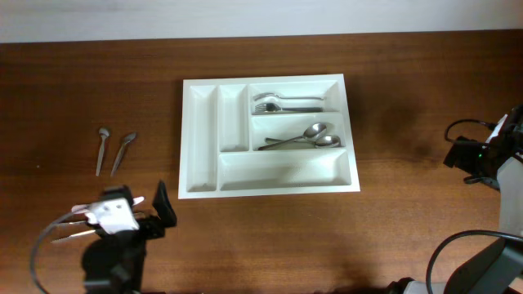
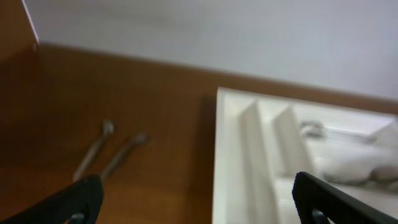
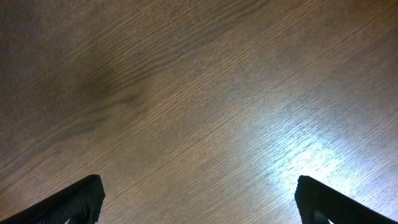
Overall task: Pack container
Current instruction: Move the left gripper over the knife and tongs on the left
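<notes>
- We are looking down on the wooden table (image 1: pixel 409 229), which is filling most of the overhead view.
- The container (image 1: pixel 278 170) is lying flat at the middle of the table, toward the far side, its long side running left to right. Forks (image 1: pixel 286 103) are lying in its far right compartment and spoons (image 1: pixel 306 139) in the one just nearer; the other three are showing empty.
- The left gripper (image 2: pixel 198 186) is hovering close to the near left corner of the container, fingers spread wide and holding nothing, its camera facing the far edge.
- The right gripper (image 3: pixel 199 186) is hanging over bare wood at the right edge, well apart from the container, fingers likewise wide and empty.
- Two loose spoons (image 1: pixel 101 151) are lying side by side left of the container, long axes running near to far, bowls at the far end. They are lying beyond and slightly left of the left gripper, so we are judging the left arm the nearer one for the coming pick.
</notes>
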